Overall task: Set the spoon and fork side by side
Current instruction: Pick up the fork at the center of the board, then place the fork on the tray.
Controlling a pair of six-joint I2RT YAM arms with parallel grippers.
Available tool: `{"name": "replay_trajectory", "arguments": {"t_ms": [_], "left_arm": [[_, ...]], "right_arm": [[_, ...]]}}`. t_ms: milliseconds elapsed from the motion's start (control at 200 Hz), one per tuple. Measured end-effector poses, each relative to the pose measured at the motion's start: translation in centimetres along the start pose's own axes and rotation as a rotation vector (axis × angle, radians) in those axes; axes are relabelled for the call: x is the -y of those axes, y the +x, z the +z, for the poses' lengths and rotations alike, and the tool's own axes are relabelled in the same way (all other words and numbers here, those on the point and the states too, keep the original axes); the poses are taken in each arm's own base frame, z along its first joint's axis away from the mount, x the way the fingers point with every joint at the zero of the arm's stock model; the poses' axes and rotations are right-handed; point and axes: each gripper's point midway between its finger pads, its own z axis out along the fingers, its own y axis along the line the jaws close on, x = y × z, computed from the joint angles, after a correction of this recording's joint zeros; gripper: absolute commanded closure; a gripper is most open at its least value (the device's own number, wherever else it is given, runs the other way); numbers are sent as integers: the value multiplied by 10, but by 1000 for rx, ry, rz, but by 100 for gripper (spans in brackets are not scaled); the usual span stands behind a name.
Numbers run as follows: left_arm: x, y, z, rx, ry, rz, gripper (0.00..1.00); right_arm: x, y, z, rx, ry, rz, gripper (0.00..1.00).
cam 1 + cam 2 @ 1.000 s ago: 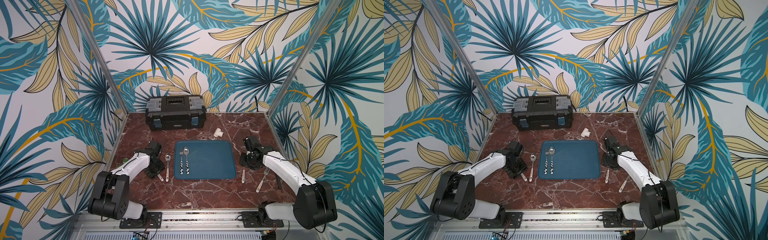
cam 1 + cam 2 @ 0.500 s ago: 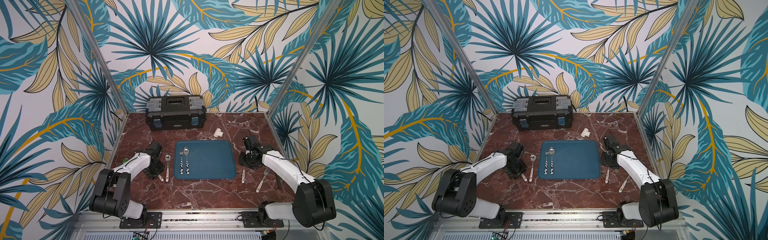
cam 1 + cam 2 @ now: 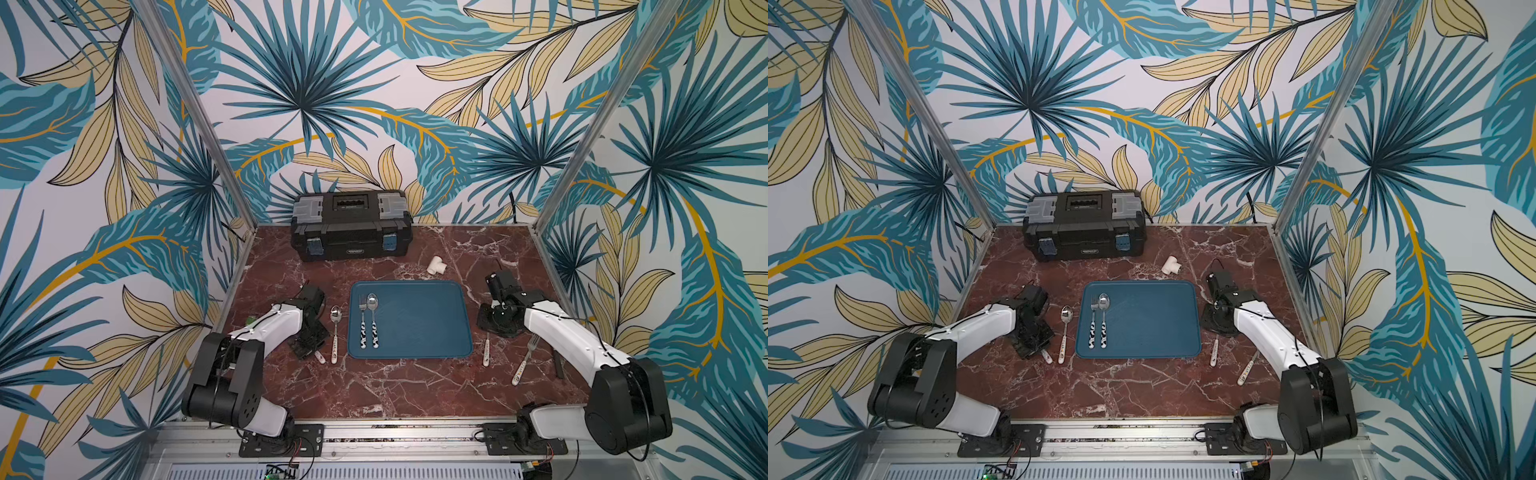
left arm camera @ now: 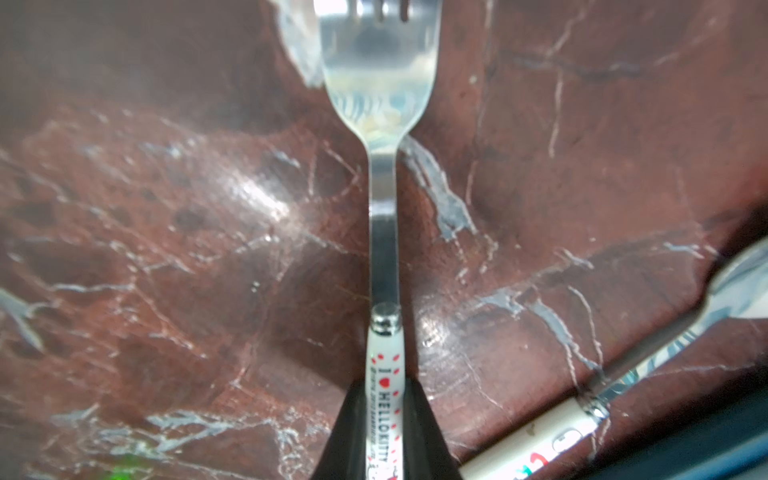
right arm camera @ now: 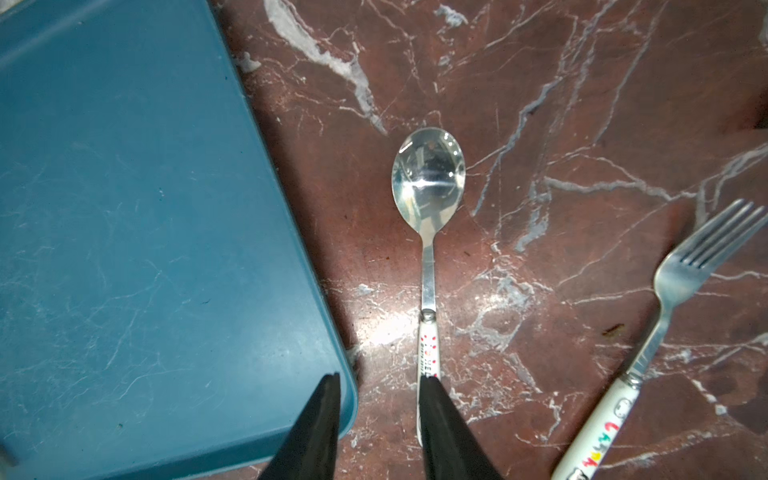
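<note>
Pinching the white handle of the fork between the narrowed jaws of the left gripper, tines away, low on the marble table left of the blue tray, near a spoon. Holding the right gripper partly open and empty, one finger over the tray corner, one over the handle of a second spoon lying flat.

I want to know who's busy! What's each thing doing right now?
Left gripper: shut on the Kitty fork.
Kitty fork: gripped at its handle.
Right gripper: open, empty.
Toolbox: closed.
Tray: holds tray fork and tray spoon, side by side.
</note>
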Motion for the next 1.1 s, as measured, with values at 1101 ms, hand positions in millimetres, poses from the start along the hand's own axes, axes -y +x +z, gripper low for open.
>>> {"name": "replay_trajectory", "arguments": {"t_ms": [1101], "left_arm": [[211,147,-12,-109,110,720,100]], "right_arm": [[11,1,-9,47,29,2,62]]}}
